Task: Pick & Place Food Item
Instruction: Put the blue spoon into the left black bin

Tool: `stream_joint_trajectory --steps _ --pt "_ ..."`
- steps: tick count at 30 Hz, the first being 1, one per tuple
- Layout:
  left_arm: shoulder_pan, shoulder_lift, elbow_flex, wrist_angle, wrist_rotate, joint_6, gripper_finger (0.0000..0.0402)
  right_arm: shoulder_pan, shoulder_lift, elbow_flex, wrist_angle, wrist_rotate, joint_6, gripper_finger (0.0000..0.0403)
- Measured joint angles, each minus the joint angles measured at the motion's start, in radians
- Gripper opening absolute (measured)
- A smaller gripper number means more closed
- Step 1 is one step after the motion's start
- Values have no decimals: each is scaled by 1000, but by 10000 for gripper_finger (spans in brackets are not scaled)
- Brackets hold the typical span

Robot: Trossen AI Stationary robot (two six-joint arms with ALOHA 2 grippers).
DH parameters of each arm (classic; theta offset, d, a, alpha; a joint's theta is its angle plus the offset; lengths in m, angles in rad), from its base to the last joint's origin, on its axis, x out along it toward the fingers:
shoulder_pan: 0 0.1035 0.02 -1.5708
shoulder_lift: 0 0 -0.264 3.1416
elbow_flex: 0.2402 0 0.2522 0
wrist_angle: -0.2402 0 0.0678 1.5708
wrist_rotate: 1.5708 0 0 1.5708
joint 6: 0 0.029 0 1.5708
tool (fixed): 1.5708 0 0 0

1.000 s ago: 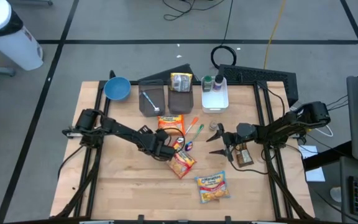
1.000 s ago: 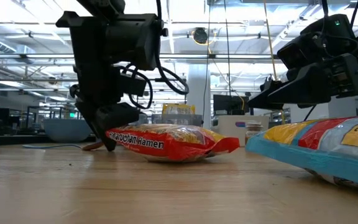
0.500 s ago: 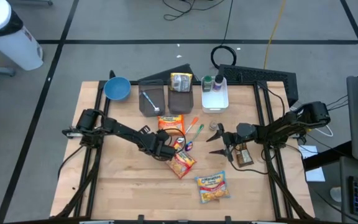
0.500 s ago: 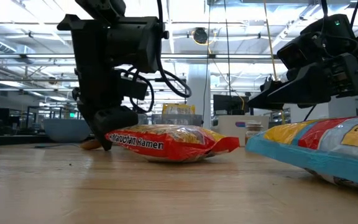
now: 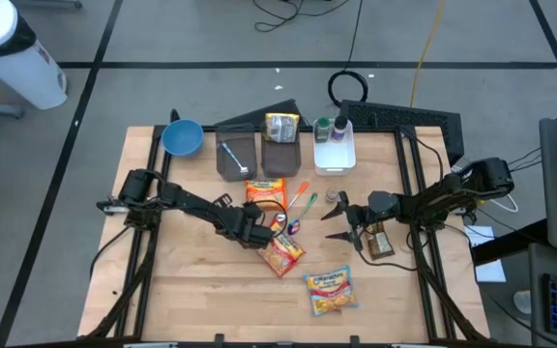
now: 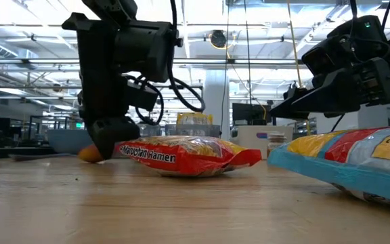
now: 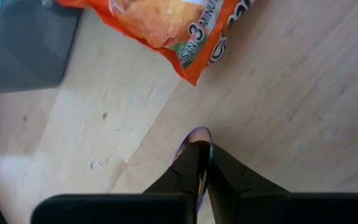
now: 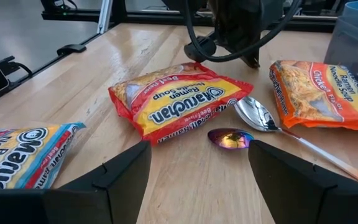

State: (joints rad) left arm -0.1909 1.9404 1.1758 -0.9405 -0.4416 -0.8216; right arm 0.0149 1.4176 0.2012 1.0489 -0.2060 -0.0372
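Three ramen packets lie flat on the wooden table: an orange one, a red one and a blue-and-yellow one. My left gripper stands between the orange and the red packet. It is down at the table top and shut on a thin iridescent thing, apparently a different spoon from the iridescent one whose bowl lies beside the red packet. My right gripper hangs open to the right of the packets and holds nothing. My left gripper pinches a thin purple-green edge between its two fingertips, coming from above and slanting toward the orange packet. Only this rim shows past the fingers, so which part of the spoon it is I cannot tell. It stays down at the table.
A silver spoon with an orange handle lies next to the iridescent one beside the red packet. Two grey bins, a white tray and a blue bowl stand along the far edge. A small brown thing lies under the right arm.
My left gripper has shut its fingers down at the table top, beside the red packet's end, without moving off. The packets lie as before.
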Motion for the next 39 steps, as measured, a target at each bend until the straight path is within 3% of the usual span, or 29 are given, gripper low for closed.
stream_joint_trajectory --steps 6,10,24,28,33,39 --pt "0 -33 0 4 -4 35 13 0 0 0 23 53 12 265" --pt "-10 -93 0 9 -63 44 8 0 0 0 39 82 43 265" --pt "-153 -470 1 8 -295 61 6 8 0 8 150 69 113 265" --pt "-209 -531 1 27 -360 77 8 56 0 83 111 47 43 265" --pt "-256 -553 -11 98 -408 139 6 95 1 221 -86 47 -57 265" --pt "-269 -586 -137 167 -412 145 6 54 1 309 -116 48 -91 265"
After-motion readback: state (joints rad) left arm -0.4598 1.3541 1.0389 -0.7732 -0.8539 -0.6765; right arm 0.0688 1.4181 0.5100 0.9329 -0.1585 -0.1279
